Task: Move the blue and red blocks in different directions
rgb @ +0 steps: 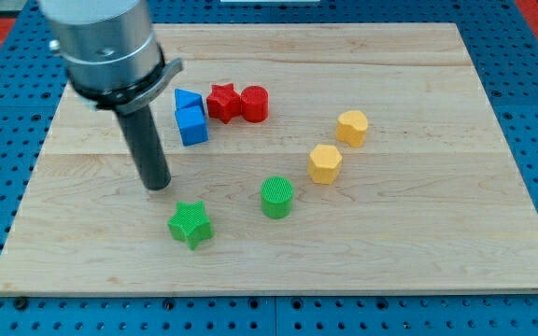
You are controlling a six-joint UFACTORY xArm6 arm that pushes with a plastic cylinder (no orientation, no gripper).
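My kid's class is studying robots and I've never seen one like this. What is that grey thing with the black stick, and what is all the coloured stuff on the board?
The grey cylinder is the end of a robot arm; the black stick is a rod whose lower end, my tip, slides on the wooden board to push blocks. Nothing is held. One camera looks down at an angle. Near the top: a blue triangle, a blue cube, a red star and a red cylinder, clustered. To the right, two yellow blocks. Lower down, a green cylinder and a green star. The tip stands left of the blue blocks, above the green star.
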